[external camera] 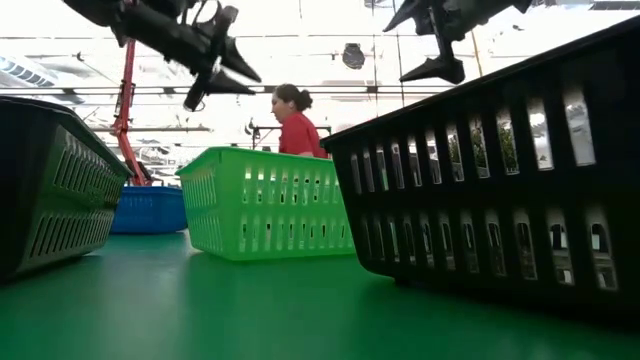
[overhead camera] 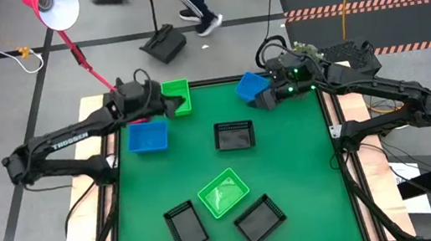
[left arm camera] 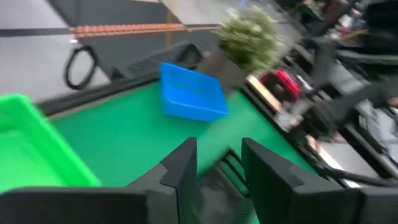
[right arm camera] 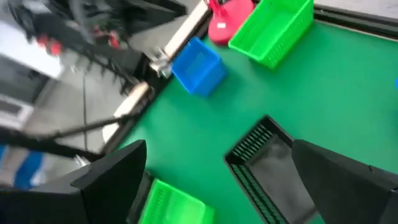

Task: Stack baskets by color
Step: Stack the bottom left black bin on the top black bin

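Observation:
On the green table lie two blue baskets (overhead camera: 148, 136) (overhead camera: 251, 86), two green baskets (overhead camera: 177, 96) (overhead camera: 224, 193) and three black baskets (overhead camera: 233, 135) (overhead camera: 186, 226) (overhead camera: 260, 220), each apart from the others. My left gripper (overhead camera: 171, 105) (left arm camera: 217, 149) is mostly closed beside the far green basket (left arm camera: 25, 143), with nothing between its fingers. My right gripper (overhead camera: 267, 98) (right arm camera: 217, 148) hangs wide open above the table, next to the far blue basket (left arm camera: 189, 93), and holds nothing. In the low view both grippers (external camera: 220, 65) (external camera: 430, 60) are high above the baskets.
A pink lamp (overhead camera: 56, 8) leans in from the far left; its base (right arm camera: 227, 22) stands at the table's far left corner. A potted plant (left arm camera: 249, 31) stands at the far right corner. A person (external camera: 295, 125) is beyond the far edge.

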Action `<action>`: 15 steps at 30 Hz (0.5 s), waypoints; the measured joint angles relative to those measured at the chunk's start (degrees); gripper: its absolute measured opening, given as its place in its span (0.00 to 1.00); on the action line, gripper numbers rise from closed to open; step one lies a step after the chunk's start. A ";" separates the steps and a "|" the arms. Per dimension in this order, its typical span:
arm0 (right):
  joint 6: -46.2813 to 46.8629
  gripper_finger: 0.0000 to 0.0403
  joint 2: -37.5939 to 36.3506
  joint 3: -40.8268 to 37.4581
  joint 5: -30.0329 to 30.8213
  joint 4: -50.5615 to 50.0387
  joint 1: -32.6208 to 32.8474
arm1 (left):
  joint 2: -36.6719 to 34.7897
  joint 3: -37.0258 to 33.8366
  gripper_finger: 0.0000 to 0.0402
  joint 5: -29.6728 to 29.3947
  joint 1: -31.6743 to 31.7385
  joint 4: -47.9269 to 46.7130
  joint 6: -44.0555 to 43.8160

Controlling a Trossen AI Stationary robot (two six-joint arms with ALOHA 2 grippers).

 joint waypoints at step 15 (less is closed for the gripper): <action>-12.39 0.98 -2.49 0.02 -11.09 -14.45 1.88 | 6.44 12.41 0.29 -14.04 -35.25 -15.55 -6.16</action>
